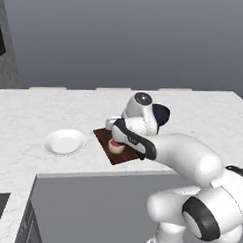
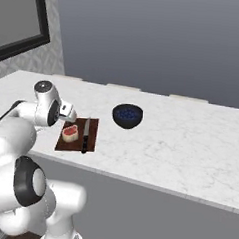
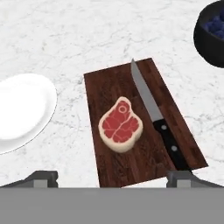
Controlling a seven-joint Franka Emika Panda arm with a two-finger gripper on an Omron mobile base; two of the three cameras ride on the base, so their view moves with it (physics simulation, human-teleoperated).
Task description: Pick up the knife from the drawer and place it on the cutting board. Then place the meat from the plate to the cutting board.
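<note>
The dark reddish-brown cutting board (image 3: 113, 94) lies on the white marble counter. On it rests the meat (image 3: 120, 124), a pinkish-red chunk with a pale rim. To its right lies the knife (image 3: 153, 111), black handle toward the camera and blade pointing away. My gripper (image 3: 111, 179) hovers above the board's near end, open, its fingertips (image 3: 41, 178) wide apart with nothing between them. From the right base view the meat (image 2: 70, 133) and knife (image 2: 85, 137) lie side by side on the board (image 2: 91, 140). The white plate (image 3: 22, 109) sits bare left of the board. The drawer is out of view.
A dark blue bowl (image 2: 127, 115) stands on the counter just beyond the board's far right corner. The counter's front edge (image 1: 101, 171) runs close to the board. My arm reaches over the board from the near side.
</note>
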